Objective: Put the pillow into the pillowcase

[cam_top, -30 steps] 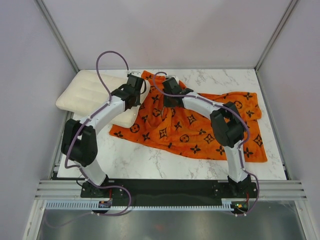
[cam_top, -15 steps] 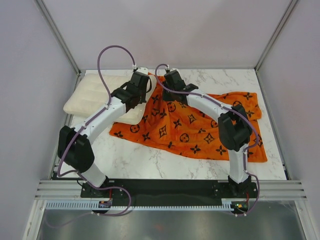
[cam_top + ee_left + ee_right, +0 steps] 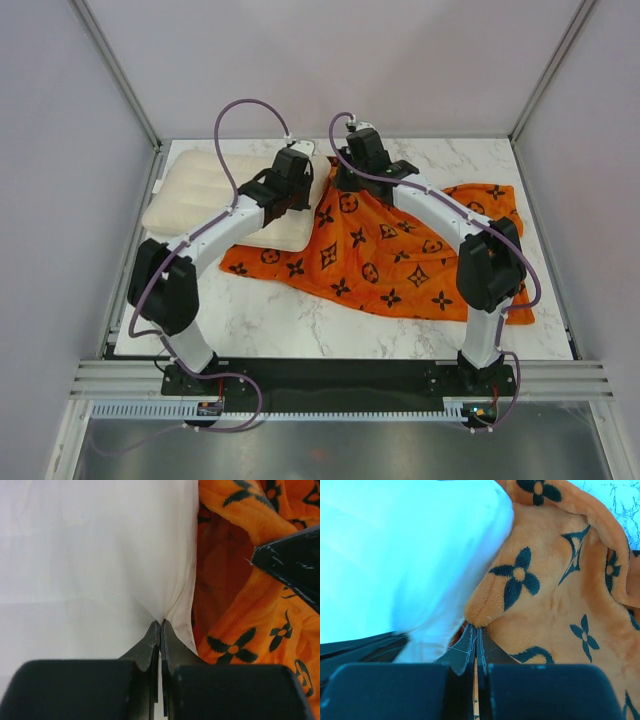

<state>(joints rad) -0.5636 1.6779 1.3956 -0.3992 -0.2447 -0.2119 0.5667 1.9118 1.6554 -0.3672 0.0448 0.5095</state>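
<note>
The cream-white pillow (image 3: 225, 195) lies at the back left of the table, its right end next to the mouth of the orange pillowcase (image 3: 400, 250). My left gripper (image 3: 300, 175) is shut on the pillow's right edge; in the left wrist view the jaws (image 3: 160, 625) pinch white pillow fabric (image 3: 90, 555) with orange pillowcase (image 3: 240, 630) beside it. My right gripper (image 3: 352, 165) is shut on a raised fold of the pillowcase; in the right wrist view the jaws (image 3: 476, 630) pinch orange plush (image 3: 545, 605) beside the pillow (image 3: 395, 555).
The marble table (image 3: 300, 320) is walled by grey panels left, right and back, with a metal frame rail (image 3: 340, 375) at the near edge. The pillowcase spreads flat toward the right front corner (image 3: 500, 300).
The left gripper has moved right and the right gripper has moved up. The pillow has shifted right with the left gripper. The pillowcase's middle part has been lifted beside the pillow.
</note>
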